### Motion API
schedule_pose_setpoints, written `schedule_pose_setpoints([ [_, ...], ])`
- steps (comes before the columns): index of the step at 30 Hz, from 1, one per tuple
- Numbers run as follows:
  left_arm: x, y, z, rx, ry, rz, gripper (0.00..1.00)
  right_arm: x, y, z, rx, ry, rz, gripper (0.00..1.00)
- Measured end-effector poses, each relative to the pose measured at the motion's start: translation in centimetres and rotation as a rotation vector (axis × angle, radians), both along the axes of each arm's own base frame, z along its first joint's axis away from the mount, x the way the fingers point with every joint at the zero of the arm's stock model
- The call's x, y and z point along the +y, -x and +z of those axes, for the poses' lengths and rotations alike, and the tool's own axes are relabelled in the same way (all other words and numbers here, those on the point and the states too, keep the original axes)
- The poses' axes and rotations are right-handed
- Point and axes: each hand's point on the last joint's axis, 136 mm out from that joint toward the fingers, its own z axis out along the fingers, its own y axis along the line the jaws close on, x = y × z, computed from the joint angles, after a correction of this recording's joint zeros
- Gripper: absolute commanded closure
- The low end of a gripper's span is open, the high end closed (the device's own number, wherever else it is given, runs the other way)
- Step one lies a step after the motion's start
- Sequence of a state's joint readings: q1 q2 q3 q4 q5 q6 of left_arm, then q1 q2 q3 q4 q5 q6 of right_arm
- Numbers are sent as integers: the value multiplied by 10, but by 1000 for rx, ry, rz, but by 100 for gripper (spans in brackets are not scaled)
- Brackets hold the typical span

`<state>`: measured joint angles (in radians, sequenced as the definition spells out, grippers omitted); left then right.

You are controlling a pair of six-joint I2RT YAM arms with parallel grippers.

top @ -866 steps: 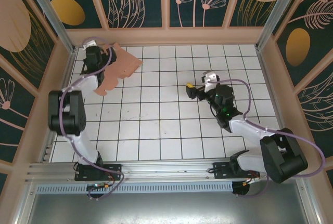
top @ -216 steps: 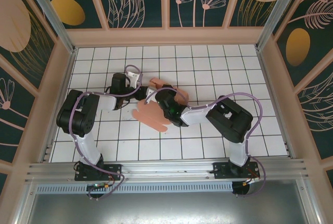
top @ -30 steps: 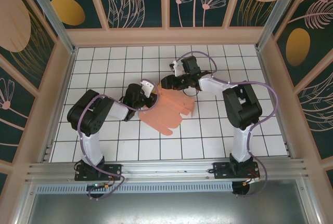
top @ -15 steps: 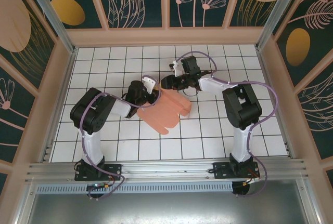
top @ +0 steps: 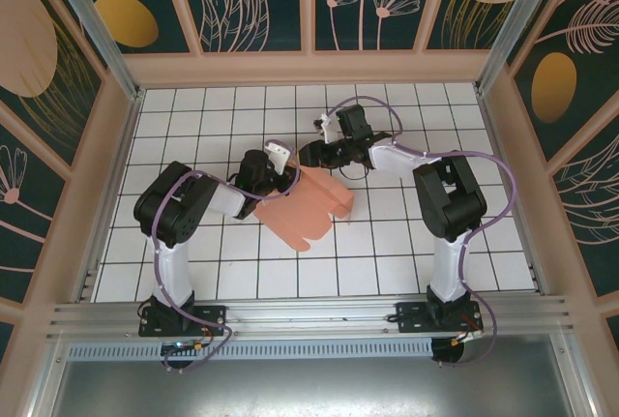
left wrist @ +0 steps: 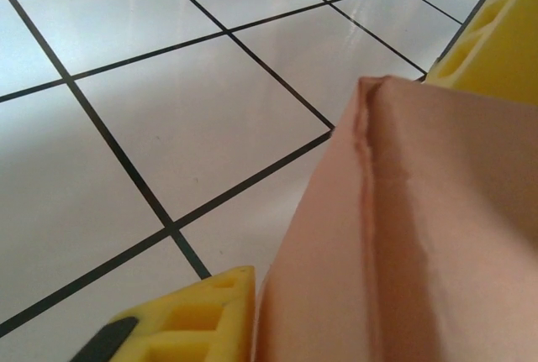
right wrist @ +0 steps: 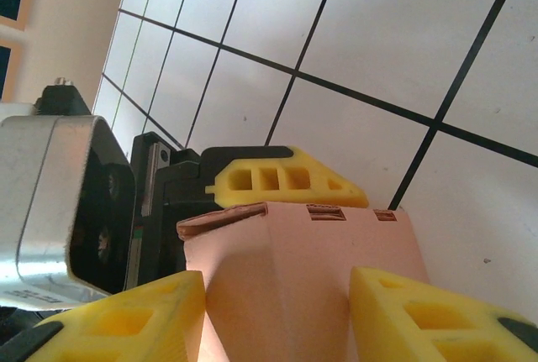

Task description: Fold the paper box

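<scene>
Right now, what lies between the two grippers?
A folded corner of the paper box separates the left gripper from the right gripper; the right wrist view shows it.

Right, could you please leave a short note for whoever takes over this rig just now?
Left gripper: closed on a creased corner at the far edge of the paper box.
Right gripper: half open against that same edge, beside it.
Box: middle of the table, far edge lifted, rounded flaps lying flat.
Done: one crease started.
Left: walls and flaps not yet folded up.
</scene>
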<state>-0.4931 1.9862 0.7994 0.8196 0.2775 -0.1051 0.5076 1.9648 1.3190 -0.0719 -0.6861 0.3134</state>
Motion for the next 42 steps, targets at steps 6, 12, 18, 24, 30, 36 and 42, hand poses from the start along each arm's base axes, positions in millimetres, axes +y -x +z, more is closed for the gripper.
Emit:
schedule_pose_setpoints([
  [6,-3,1,0,7,10,-12,100,0,-1,1,-5,-3,0,52],
  [12,-4,2,0,8,17,-20,100,0,-1,1,-5,-3,-1,49],
  [18,-4,3,2,25,54,-3,100,-8,3,2,-6,12,-36,31],
  [24,-1,-3,11,58,144,45,100,-48,-3,41,-89,-6,-174,26],
  [30,5,-12,32,104,307,84,100,-116,-8,97,-218,-88,-388,27],
  [36,1,-14,53,132,444,72,100,-149,7,117,-268,-177,-466,27],
  [42,-3,-18,73,227,611,96,100,-152,33,104,-237,-263,-470,29],
])
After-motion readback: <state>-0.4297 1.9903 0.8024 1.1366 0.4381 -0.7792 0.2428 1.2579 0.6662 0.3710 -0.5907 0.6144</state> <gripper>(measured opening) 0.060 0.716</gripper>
